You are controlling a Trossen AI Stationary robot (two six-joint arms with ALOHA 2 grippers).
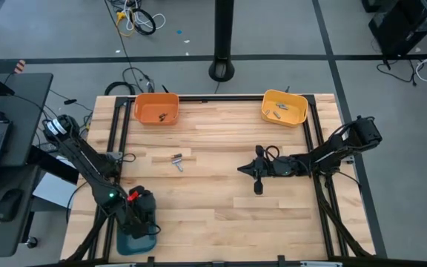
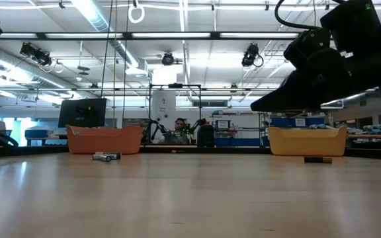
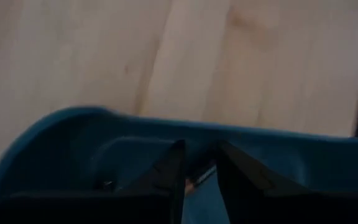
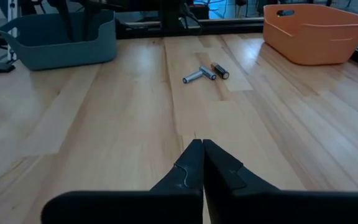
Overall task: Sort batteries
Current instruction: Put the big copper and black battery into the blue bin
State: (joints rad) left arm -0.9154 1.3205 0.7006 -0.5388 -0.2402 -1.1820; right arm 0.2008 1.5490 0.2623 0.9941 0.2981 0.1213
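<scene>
Right gripper (image 4: 202, 146) shut, empty; left gripper (image 3: 199, 163) slightly parted inside blue tray (image 3: 55, 134); batteries (image 4: 205, 73) look rigid, slick, roll-prone: pinch midbody.

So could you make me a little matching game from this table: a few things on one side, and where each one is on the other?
Things:
1. Left gripper
2. Right gripper
3. Loose batteries
4. Yellow tray

Places:
A. Far right corner of the table
B. Over the blue tray
C. On bare wood, near the table's middle
D. Above bare wood, right of the loose batteries

Pairs: 1-B, 2-D, 3-C, 4-A
</scene>
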